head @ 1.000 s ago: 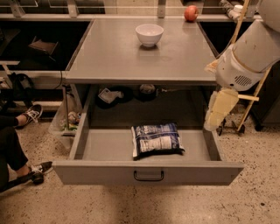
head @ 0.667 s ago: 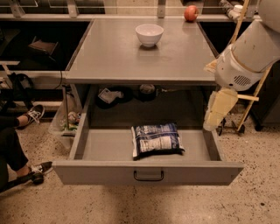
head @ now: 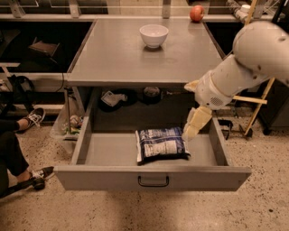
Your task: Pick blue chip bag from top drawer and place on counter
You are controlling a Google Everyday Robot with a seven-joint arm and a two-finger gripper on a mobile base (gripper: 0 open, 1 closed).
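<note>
The blue chip bag (head: 161, 144), dark navy with a white label panel, lies flat in the middle of the open top drawer (head: 104, 153). The drawer is pulled far out from under the grey counter (head: 135, 58). My gripper (head: 193, 127), pale yellow on a white arm, hangs down over the right half of the drawer. Its tip is just above the bag's right edge. It holds nothing that I can see.
A white bowl (head: 153, 35) stands on the counter's far middle, and a red apple (head: 197, 13) sits behind its far right corner. A person's legs and shoes (head: 27, 144) are on the floor at left. A wooden frame (head: 258, 99) stands at right.
My gripper has moved left and down, from beside the drawer's right wall to the bag's right edge. The bag and drawer have not moved.
</note>
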